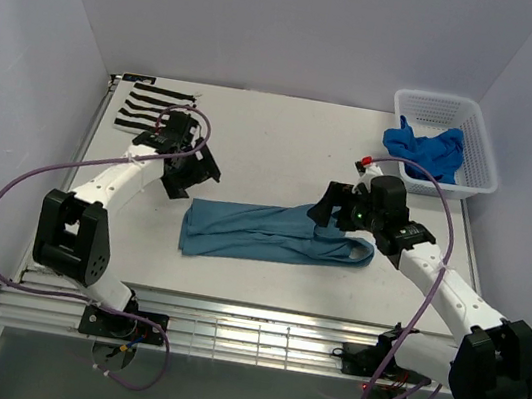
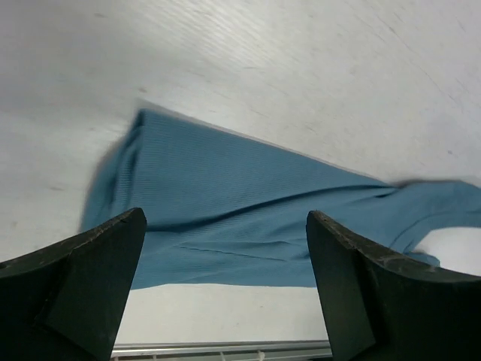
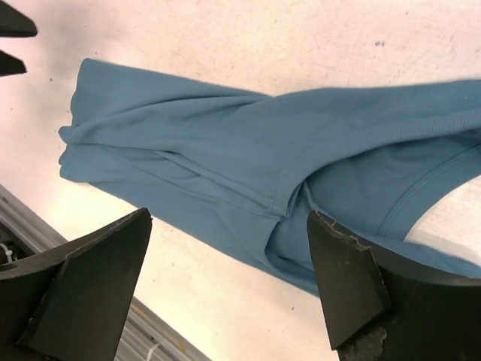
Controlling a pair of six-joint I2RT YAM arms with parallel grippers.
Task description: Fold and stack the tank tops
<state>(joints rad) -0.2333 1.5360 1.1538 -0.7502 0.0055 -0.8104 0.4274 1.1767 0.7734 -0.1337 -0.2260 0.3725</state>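
Observation:
The muted teal-blue tank top point(image 1: 261, 231) lies folded lengthwise in a long strip across the table's middle; it also shows in the left wrist view point(image 2: 248, 203) and the right wrist view point(image 3: 263, 158). The striped tank top point(image 1: 149, 105) lies folded at the far left corner. The royal blue tank top point(image 1: 424, 149) sits bunched in the basket. My left gripper point(image 1: 188, 179) is open and empty, above the table just beyond the strip's left end. My right gripper point(image 1: 329, 215) is open and empty, over the strip's right, strap end.
A white lattice basket point(image 1: 478, 142) stands at the far right corner. The table's near edge has a metal rail point(image 1: 246, 323). White walls close in the back and both sides.

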